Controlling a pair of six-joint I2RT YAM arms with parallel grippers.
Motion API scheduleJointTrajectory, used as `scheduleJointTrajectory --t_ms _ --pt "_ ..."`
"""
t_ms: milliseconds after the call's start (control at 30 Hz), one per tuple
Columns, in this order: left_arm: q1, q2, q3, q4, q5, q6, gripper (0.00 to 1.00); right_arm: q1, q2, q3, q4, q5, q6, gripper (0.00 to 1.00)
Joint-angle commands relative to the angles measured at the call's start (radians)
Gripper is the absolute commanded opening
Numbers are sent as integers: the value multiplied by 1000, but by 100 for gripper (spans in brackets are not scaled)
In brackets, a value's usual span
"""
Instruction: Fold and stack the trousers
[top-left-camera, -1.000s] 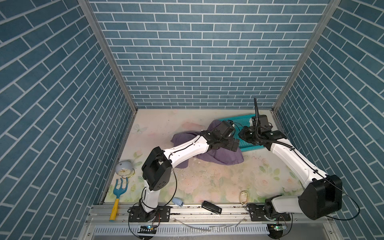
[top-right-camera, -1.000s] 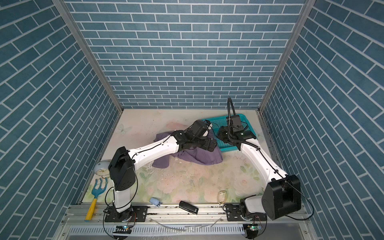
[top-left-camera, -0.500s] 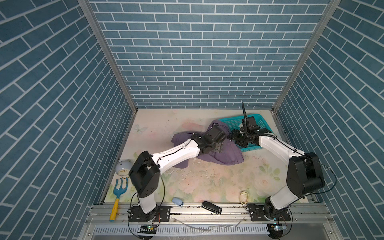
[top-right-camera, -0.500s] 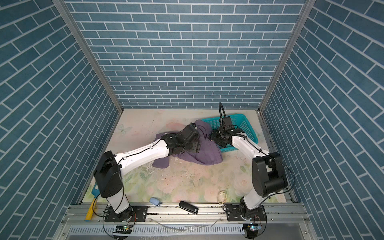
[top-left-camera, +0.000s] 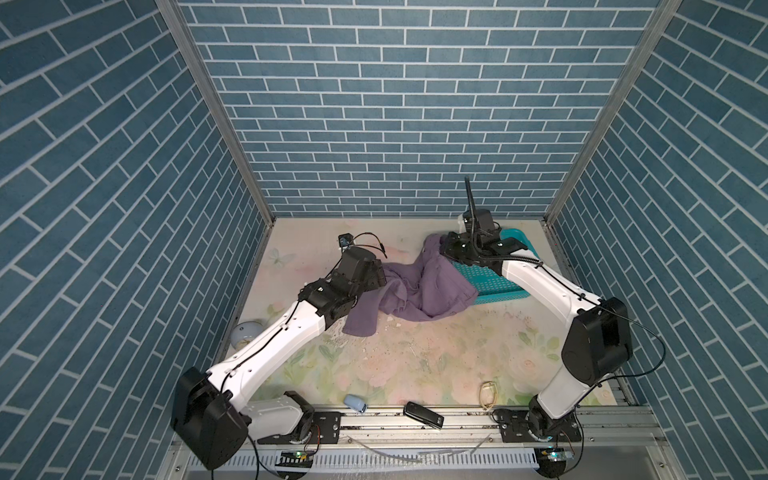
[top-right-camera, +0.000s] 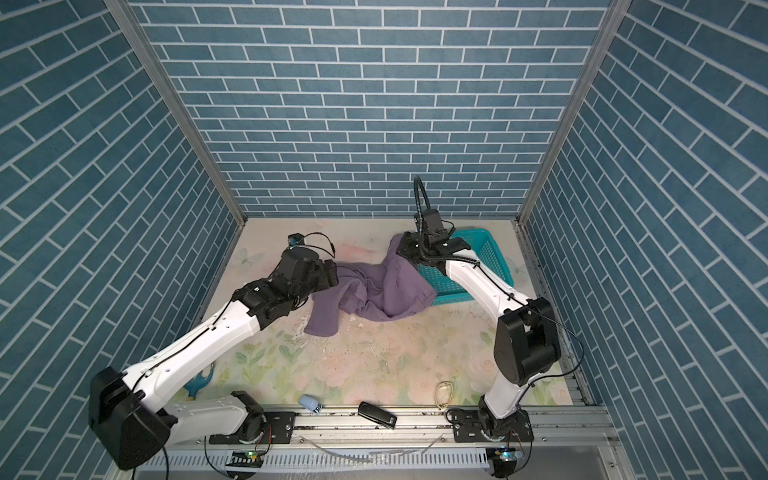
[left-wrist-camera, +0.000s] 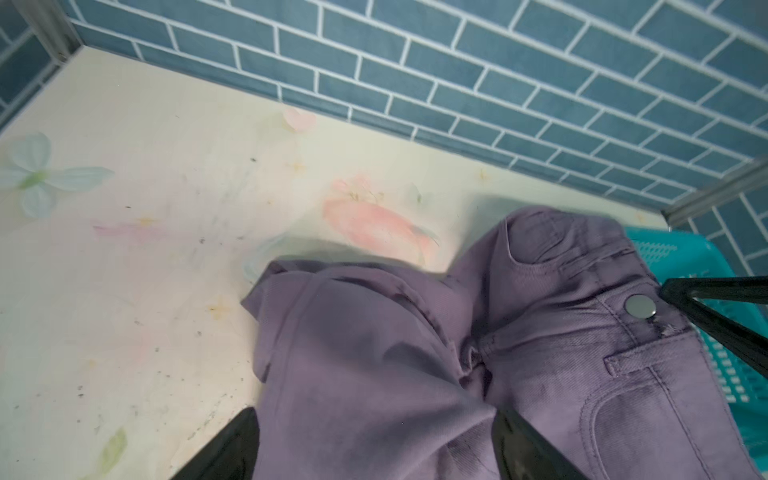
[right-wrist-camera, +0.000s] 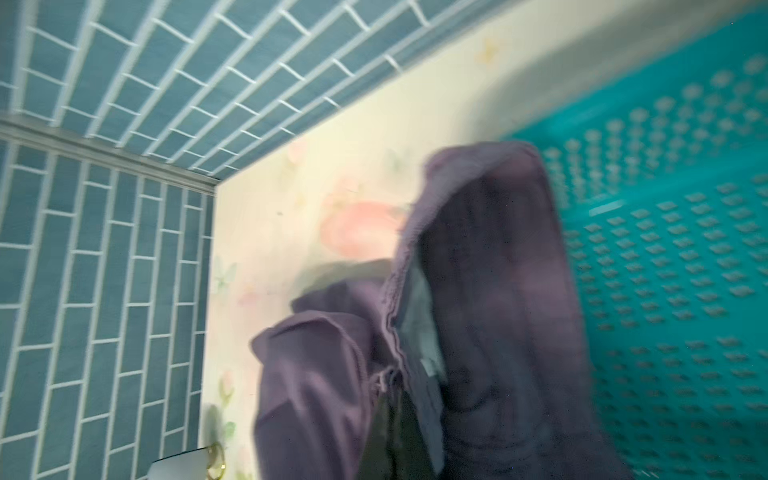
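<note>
The purple trousers (top-left-camera: 436, 286) (top-right-camera: 395, 286) lie crumpled on the floral table, their waist end raised against the left rim of the teal basket (top-left-camera: 505, 286) and one leg trailing towards the front. My right gripper (top-left-camera: 444, 247) (right-wrist-camera: 392, 386) is shut on the waistband edge and holds it up over the basket's edge. My left gripper (top-left-camera: 380, 272) (left-wrist-camera: 372, 415) stands open at the left end of the heap. Its two fingers (left-wrist-camera: 232, 449) are far apart with loose trouser fabric (left-wrist-camera: 374, 353) between them. The metal waist button (left-wrist-camera: 640, 306) shows in the left wrist view.
The brick walls close in the back and both sides. A white round object (top-left-camera: 245, 332) sits by the left wall. A small blue object (top-left-camera: 354, 402), a black remote (top-left-camera: 423, 414) and a loop of band (top-left-camera: 488, 392) lie along the front edge.
The left gripper has drawn back leftward off the heap. The right gripper has closed on the waistband and lifted it by the basket. The trousers are spread about as wide as before, one leg still trailing forward.
</note>
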Motion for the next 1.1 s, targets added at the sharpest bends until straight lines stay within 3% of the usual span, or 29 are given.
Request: scheduleJointTrajectory --t_ms 0,200,300,367,467,767,867,1067 --pt "45 -89 -32 -61 -71 -17 90 142 107 189 3 27 -63 0" --pt "69 -259 -66 -109 -205 -8 96 302 412 514 -105 -177 -47 1" --pt "70 -312 -89 -118 -238 -7 97 314 453 582 -175 -163 -86 42" --pt "70 -326 -107 -116 -240 -12 97 311 410 559 -211 -85 -133 57" --pt "70 -313 -128 -102 -217 -28 98 299 288 447 -240 86 -217 68" --pt "70 -113 -80 -17 -39 -30 95 212 -139 -116 -255 437 -211 69" --pt "70 -55 -61 3 7 -31 94 212 -187 -204 -286 452 -204 69" --pt "70 -1 -45 19 46 -33 94 213 -129 -253 -272 396 -201 66"
